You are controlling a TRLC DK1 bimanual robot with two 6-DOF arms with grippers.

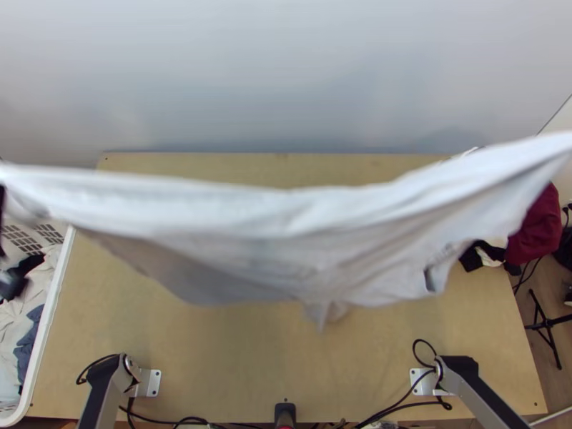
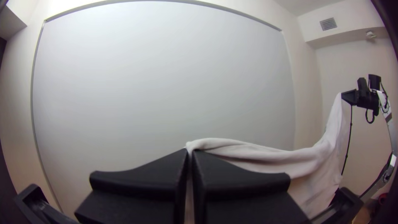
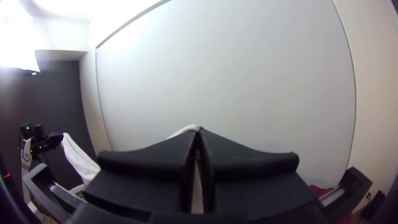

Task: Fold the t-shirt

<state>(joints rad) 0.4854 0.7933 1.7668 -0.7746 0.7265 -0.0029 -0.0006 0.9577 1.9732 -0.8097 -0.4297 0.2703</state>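
the pale t-shirt [image 1: 286,222] hangs above the wooden table [image 1: 214,357], strung between the left claw [image 2: 189,150] and right claw [image 3: 198,129], each clenched on its upper edge. likely the spreading-out step; next it wants lowering flat beneath both claws. the laundry basket [image 1: 48,324] below the left claw's side could snag a corner, as could the dark red cloth [image 1: 540,223] on the right claw's.
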